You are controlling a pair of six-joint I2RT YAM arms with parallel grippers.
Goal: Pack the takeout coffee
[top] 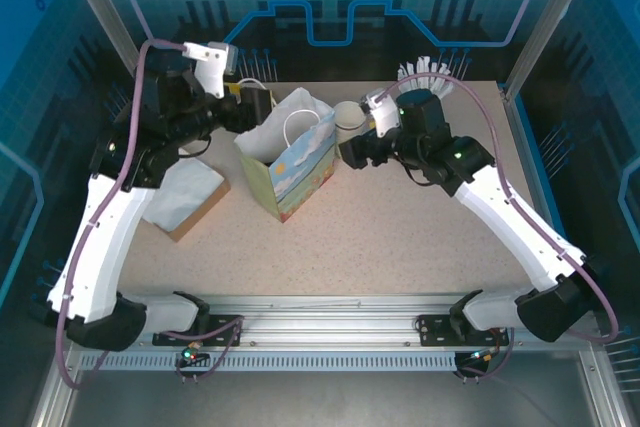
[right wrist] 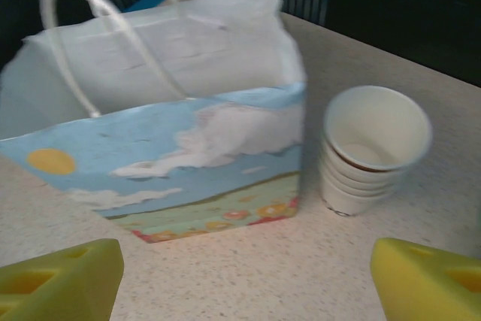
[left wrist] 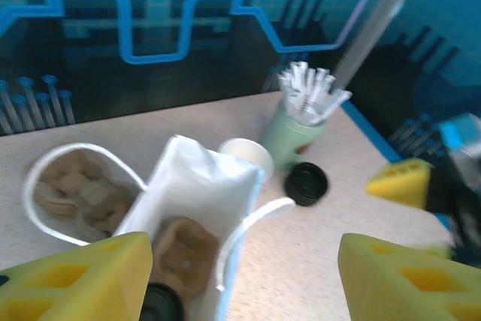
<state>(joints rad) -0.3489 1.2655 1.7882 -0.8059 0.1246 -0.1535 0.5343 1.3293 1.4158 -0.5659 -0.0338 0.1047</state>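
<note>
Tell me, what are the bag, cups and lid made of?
The bag looks like paper: matte printed sky, creased white rim. The cups look like paper too: matte white, rolled rims. The lid seems black plastic, smooth and moulded.

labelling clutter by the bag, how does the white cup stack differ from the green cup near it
The white cup stack is several nested paper cups; the green cup looks single. The stack's top cup is empty; the green cup is stuffed with white sticks. The stack stands beside the gift bag; the green cup farther off. Both stand upright and lidless on the table.
</note>
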